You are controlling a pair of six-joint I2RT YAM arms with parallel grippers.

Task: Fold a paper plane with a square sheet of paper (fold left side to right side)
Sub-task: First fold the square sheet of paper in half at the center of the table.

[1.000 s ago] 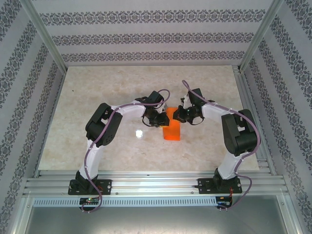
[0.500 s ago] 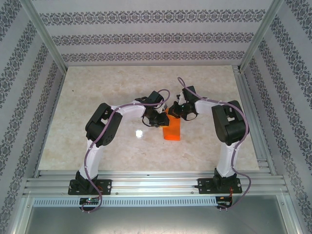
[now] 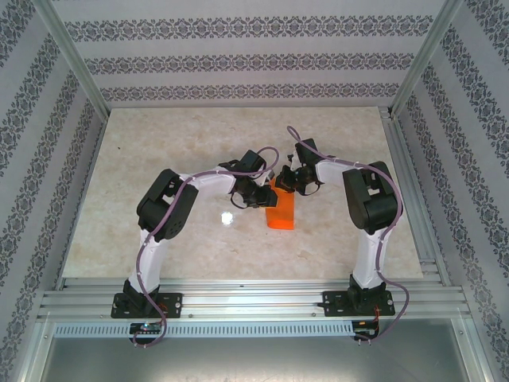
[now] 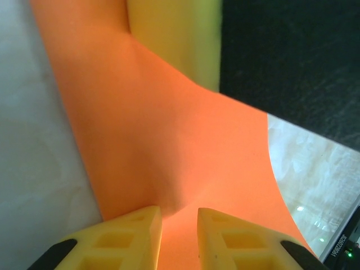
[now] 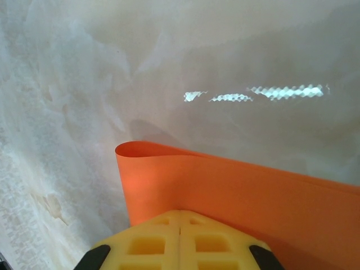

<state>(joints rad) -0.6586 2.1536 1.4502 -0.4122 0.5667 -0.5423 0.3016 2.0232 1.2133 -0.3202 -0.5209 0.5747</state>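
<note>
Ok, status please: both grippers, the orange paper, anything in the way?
Left gripper jaws slightly apart over the orange paper. Right gripper shut at its edge, grip unclear. Paper a narrow strip, one end curled up. Both grippers crowd its middle and far end.

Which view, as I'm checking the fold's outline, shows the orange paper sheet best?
The top external view: the thin bright orange paper sheet shows its outline there, a narrow rectangle on the pale table. The left wrist view gives a close, cropped orange surface; the right wrist view, one curved edge.
</note>
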